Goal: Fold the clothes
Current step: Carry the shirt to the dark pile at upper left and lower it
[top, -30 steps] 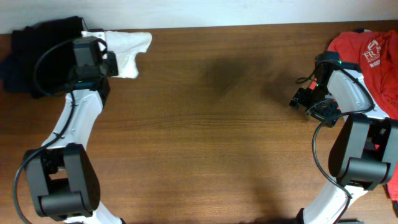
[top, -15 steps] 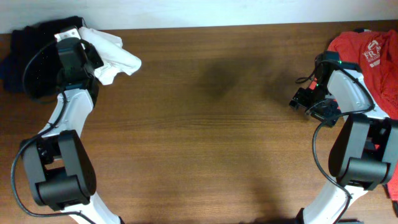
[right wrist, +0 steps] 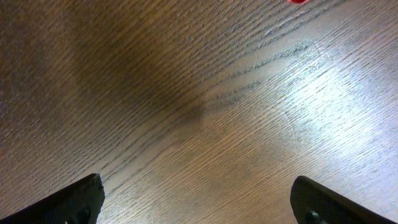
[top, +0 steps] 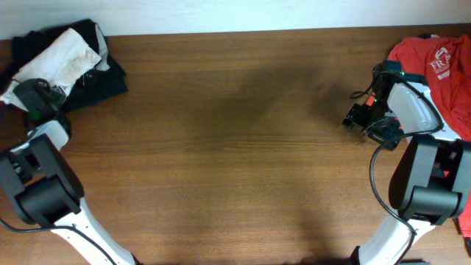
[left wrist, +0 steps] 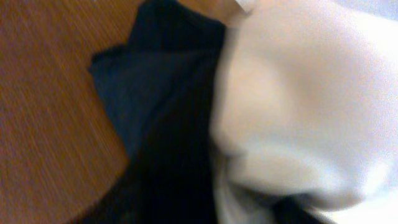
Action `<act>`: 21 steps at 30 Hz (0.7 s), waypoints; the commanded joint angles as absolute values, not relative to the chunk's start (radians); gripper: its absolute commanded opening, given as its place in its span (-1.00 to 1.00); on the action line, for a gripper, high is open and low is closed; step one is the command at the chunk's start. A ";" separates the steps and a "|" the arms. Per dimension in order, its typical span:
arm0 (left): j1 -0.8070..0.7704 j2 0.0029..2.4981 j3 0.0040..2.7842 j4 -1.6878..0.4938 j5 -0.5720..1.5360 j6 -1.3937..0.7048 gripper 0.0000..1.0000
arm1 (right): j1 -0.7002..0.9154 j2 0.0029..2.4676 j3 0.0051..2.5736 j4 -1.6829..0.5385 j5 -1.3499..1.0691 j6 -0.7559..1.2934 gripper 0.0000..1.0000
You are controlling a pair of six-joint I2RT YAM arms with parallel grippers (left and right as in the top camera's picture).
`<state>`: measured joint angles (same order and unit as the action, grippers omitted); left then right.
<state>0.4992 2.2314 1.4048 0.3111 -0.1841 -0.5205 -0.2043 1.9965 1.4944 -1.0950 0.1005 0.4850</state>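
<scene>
The white shirt (top: 57, 60) lies bunched on top of a pile of black garments (top: 99, 73) at the far left corner of the table. My left gripper (top: 33, 94) is at the shirt's near-left end, mostly hidden under its own wrist. The left wrist view is a blur of white fabric (left wrist: 298, 106) against dark cloth (left wrist: 168, 124), and its fingers do not show clearly. Over bare wood at the right, my right gripper (top: 357, 118) stands open, its fingertips (right wrist: 81, 199) far apart with nothing between them.
A red T-shirt with white print (top: 441, 62) lies at the far right corner, behind the right arm. The wooden table (top: 235, 147) runs between the two arms. A white wall borders the far edge.
The left arm has swung left and back, taking the white shirt from beside the black pile onto the top of it. The right arm has not moved.
</scene>
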 commanded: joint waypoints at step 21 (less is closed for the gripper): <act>0.495 2.308 1.594 0.298 -0.097 -0.055 -0.71 | -0.209 1.996 1.507 -1.095 0.102 0.480 0.97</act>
